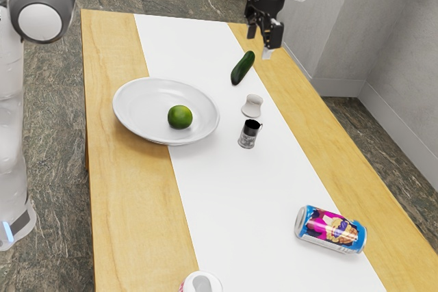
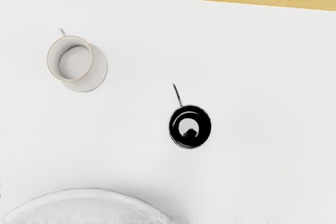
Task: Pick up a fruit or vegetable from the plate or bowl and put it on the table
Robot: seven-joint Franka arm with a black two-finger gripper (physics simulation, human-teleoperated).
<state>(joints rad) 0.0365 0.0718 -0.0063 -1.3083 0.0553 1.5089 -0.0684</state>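
My gripper (image 1: 262,36) hangs in the air at the upper right of the exterior view, its two black fingers apart with nothing between them. A green lime (image 1: 180,117) rests inside the large white plate (image 1: 131,116), toward the side nearer the cups. Well away from that plate, a dark green cucumber (image 1: 243,68) lies directly on the table's white strip; the gripper appears above and a little to the right of it in the exterior view. Part of the plate's rim (image 2: 94,192) is in the wrist view.
A small white cup (image 1: 252,106) (image 2: 74,60) and a dark metal mug (image 1: 249,134) (image 2: 190,126) stand beside the plate on the table (image 1: 130,217). A colourful can (image 1: 330,229) lies on its side, and another can (image 1: 201,283) is at the exterior view's lower edge.
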